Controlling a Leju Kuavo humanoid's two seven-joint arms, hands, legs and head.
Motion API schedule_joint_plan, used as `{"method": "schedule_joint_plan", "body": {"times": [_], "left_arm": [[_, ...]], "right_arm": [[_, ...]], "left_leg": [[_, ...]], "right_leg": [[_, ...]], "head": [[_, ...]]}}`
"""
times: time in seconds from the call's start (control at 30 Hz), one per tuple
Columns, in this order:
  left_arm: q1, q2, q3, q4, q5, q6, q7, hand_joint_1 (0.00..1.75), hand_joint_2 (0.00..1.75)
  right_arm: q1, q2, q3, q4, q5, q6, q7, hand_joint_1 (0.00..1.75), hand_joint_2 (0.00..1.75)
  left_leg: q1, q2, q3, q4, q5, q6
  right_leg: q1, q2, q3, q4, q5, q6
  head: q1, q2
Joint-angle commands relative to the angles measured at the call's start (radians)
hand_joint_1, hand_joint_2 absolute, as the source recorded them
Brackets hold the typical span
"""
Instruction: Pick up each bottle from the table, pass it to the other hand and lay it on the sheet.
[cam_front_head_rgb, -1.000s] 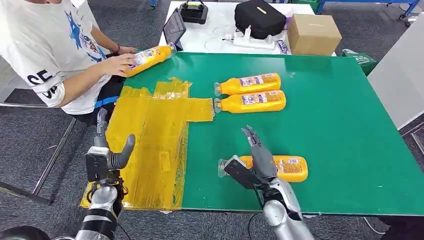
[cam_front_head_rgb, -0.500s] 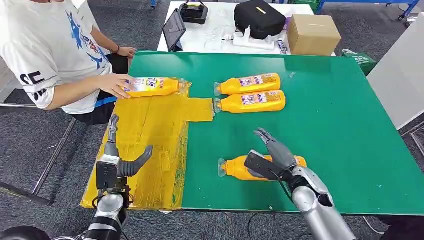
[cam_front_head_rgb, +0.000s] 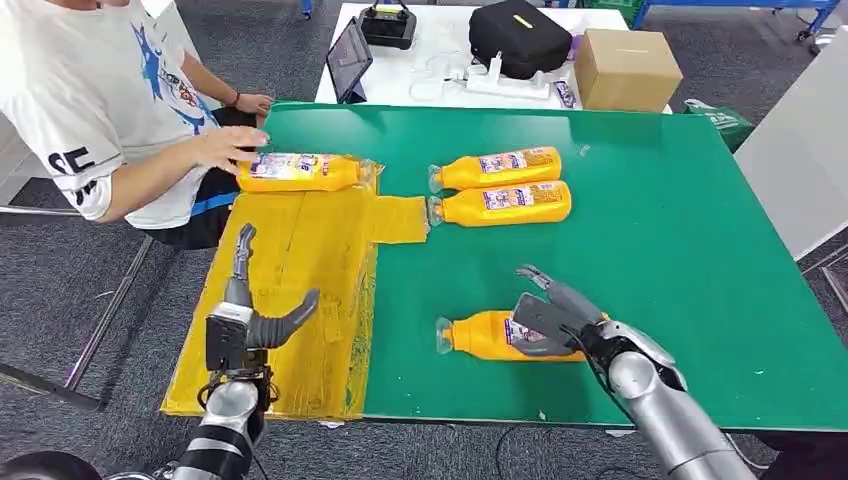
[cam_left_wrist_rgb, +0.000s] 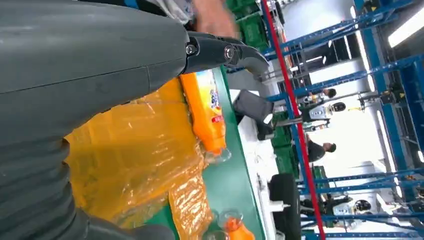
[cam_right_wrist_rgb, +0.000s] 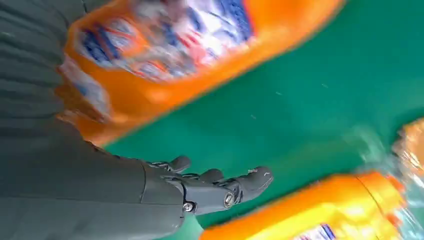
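The right robot hand (cam_front_head_rgb: 548, 318) arches with fingers spread over the nearest bottle (cam_front_head_rgb: 490, 336), lying on the green tabletop (cam_front_head_rgb: 680, 250), likely to wrap it. The left robot hand (cam_front_head_rgb: 245, 318) waits spread and empty above the yellow sheet (cam_front_head_rgb: 300, 250), placed to receive it.

Glossy crinkled yellow plastic sheet (cam_front_head_rgb: 300, 270), matt green table (cam_front_head_rgb: 660, 250), smooth orange plastic bottles (cam_front_head_rgb: 505, 187), brown cardboard box (cam_front_head_rgb: 626, 68)

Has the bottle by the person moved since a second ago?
Yes. The bottle was held tilted over the green table's far left corner; it now lies flat on the yellow sheet's far edge.
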Motion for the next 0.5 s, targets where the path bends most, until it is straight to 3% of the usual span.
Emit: {"method": "schedule_joint_plan", "body": {"times": [0.03,0.23,0.5], "left_arm": [[-0.071,0.0,-0.045,0.127,0.03,-0.014,-0.004,0.0,1.75],[-0.081,-0.001,-0.061,0.138,0.037,-0.019,-0.009,0.0,1.75],[-0.089,-0.003,-0.064,0.152,0.042,-0.022,-0.011,0.0,1.75]], "right_arm": [[-0.072,-0.157,0.142,0.016,-0.09,0.091,-0.003,0.0,1.75],[-0.071,-0.202,0.182,-0.103,-0.197,0.119,-0.07,0.0,1.75],[-0.101,-0.25,0.219,-0.137,-0.209,0.132,-0.071,0.0,1.75]], "left_leg": [[0.0,-0.001,0.001,0.0,0.0,0.0],[-0.001,0.001,0.001,0.001,0.0,0.0],[-0.001,0.002,0.002,0.001,-0.001,0.0]], "right_leg": [[0.0,-0.002,0.002,0.0,0.0,0.0],[-0.001,0.0,0.001,0.0,0.0,0.0],[0.0,0.001,0.001,0.0,0.0,0.0]], "head": [[0.0,0.0],[0.0,0.0],[0.0,0.0]]}}
